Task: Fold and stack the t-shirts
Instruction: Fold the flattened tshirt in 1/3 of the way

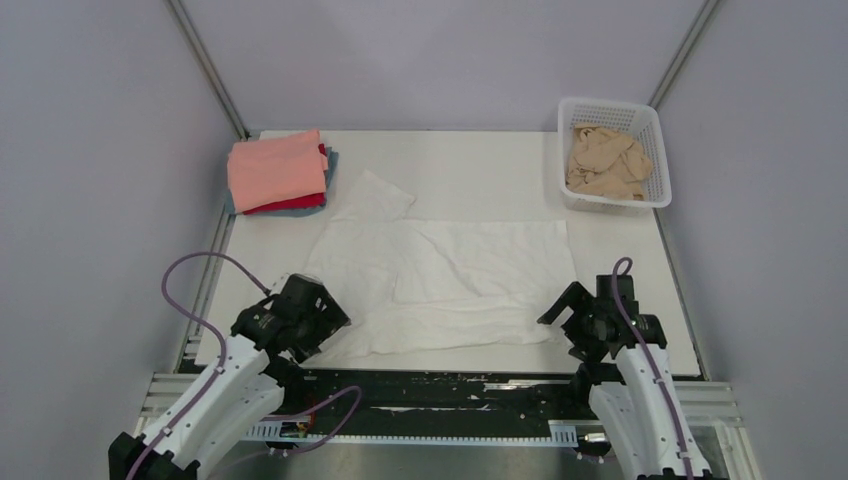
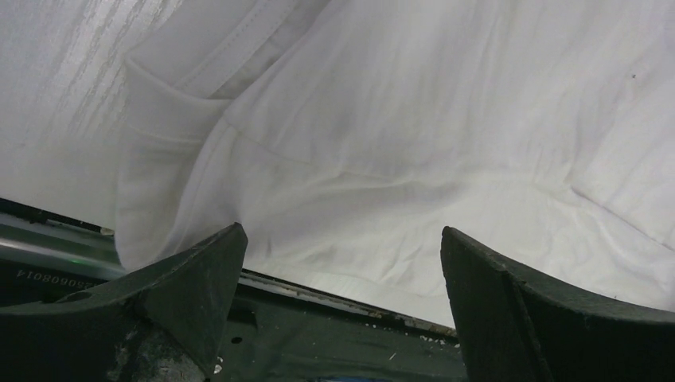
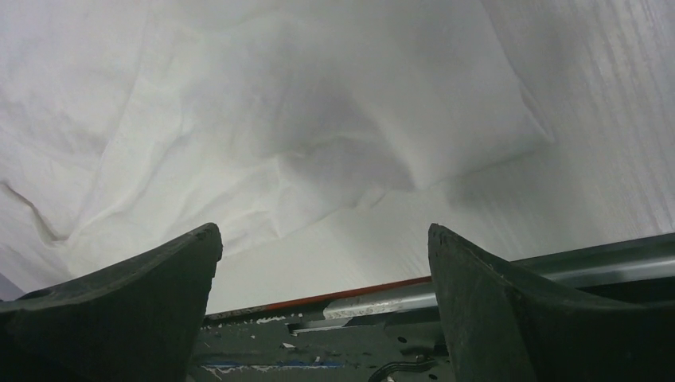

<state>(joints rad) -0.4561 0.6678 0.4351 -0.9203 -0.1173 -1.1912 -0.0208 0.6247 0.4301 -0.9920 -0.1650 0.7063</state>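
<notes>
A large wrinkled white t-shirt [image 1: 440, 280] lies spread across the middle of the table, one sleeve pointing to the far left. It fills the left wrist view [image 2: 382, 119] and the right wrist view [image 3: 263, 127]. My left gripper [image 1: 325, 325] is open and empty over the shirt's near left corner [image 2: 342, 235]. My right gripper [image 1: 568, 318] is open and empty at the shirt's near right corner [image 3: 322, 231]. A folded stack lies at the far left: a salmon-pink shirt [image 1: 275, 170] on top, a red one [image 1: 295, 204] and a blue-grey one [image 1: 331, 160] beneath. A beige-tan shirt [image 1: 605, 160] lies crumpled in the basket.
A white plastic lattice basket [image 1: 655, 150] stands at the far right corner. The table's near edge with a black rail [image 1: 430, 385] runs just behind both grippers. Grey walls enclose the table on three sides.
</notes>
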